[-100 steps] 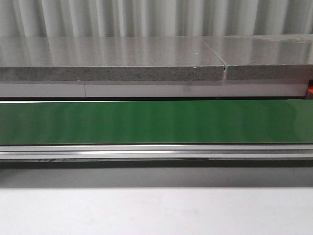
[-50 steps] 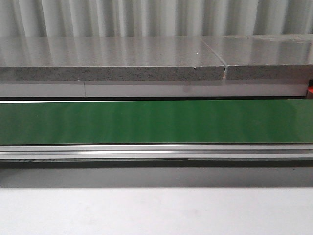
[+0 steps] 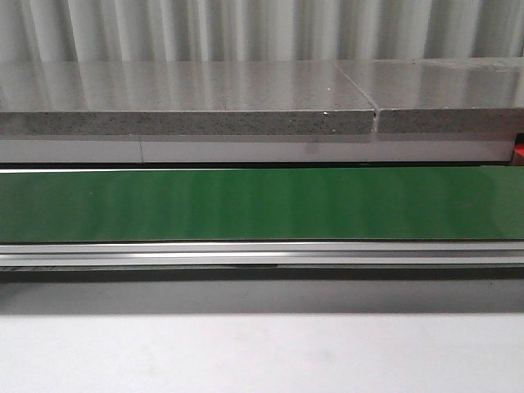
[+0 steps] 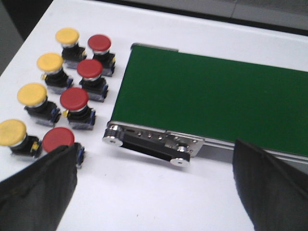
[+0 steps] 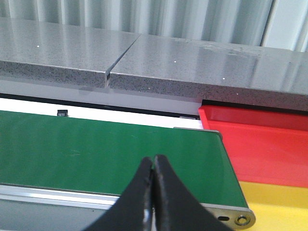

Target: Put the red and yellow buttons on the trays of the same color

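Several yellow buttons (image 4: 32, 94) and several red buttons (image 4: 74, 98) stand in two rows on the white table, off the end of the green conveyor belt (image 4: 207, 96). My left gripper (image 4: 154, 192) hangs open over bare table beside the belt's roller end, holding nothing. One of its fingers (image 4: 38, 187) is close to the nearest red button (image 4: 57, 139). My right gripper (image 5: 153, 161) is shut and empty above the other end of the belt (image 5: 96, 149). Past that end lie the red tray (image 5: 260, 139) and the yellow tray (image 5: 274, 202). Neither gripper shows in the front view.
A grey stone shelf (image 3: 188, 110) runs behind the belt (image 3: 262, 203), with a corrugated wall beyond it. The belt's metal side rail (image 3: 262, 254) and roller bracket (image 4: 149, 142) stick out at the near side. White table (image 3: 262, 352) lies in front.
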